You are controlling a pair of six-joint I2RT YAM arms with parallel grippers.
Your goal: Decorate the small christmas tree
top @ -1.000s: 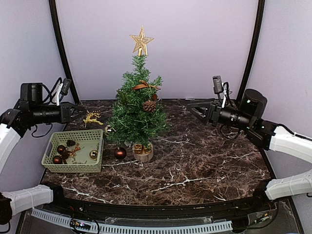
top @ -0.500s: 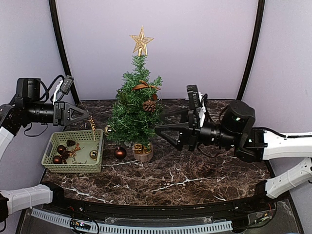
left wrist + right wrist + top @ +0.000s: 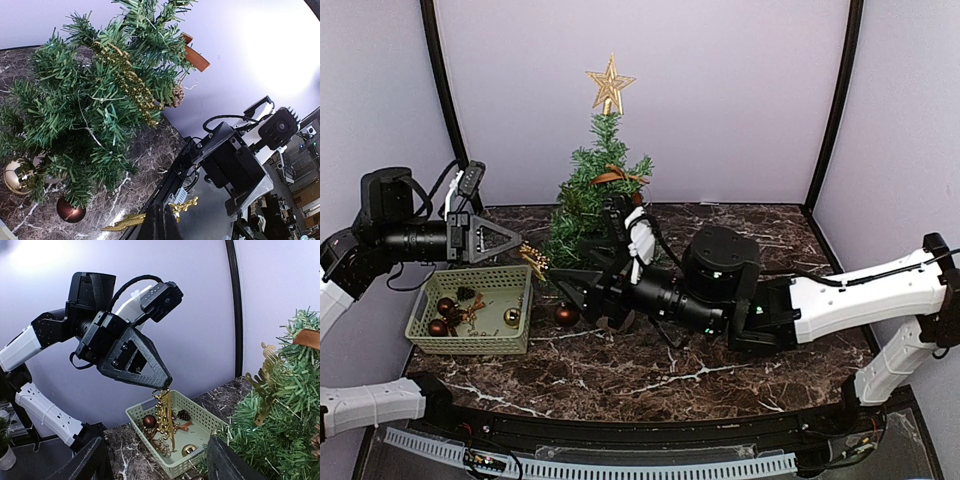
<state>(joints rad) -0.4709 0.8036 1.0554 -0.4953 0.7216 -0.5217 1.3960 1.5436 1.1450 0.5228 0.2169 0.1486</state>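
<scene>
What changed: My right arm has swung in from the far right. It now lies across the dark marble table (image 3: 740,375), low in front of the tree. A second ago it was well apart from the tree.
Also changed: My left arm has moved right, from beside the far-left wall toward the tree.
Left claw (image 3: 510,241): Clamped together on the top of a gold glittery hanging ornament (image 3: 532,258). The ornament dangles just above the right end of the pale green plastic basket (image 3: 470,343).
Right claw (image 3: 568,285): Its two fingers stand wide apart with nothing between them. It points left at the gold ornament and is near it, not touching.
Tree: The small christmas tree (image 3: 582,205), dark green and bristly, stands at the far middle of the table. My right arm hides most of its wooden foot.
Already on it: A gold star (image 3: 609,86) on top, a brown ribbon bow (image 3: 618,177) and a gold reindeer ornament (image 3: 131,82).
Not hung: A dark red shiny ball (image 3: 566,314) sits on the table near the tree's foot. More small things lie in the basket.
What it means: I think the two claws are meeting to pass the ornament or spread its loop.
Watch out: My right arm is very close to the tree and could tip it.
</scene>
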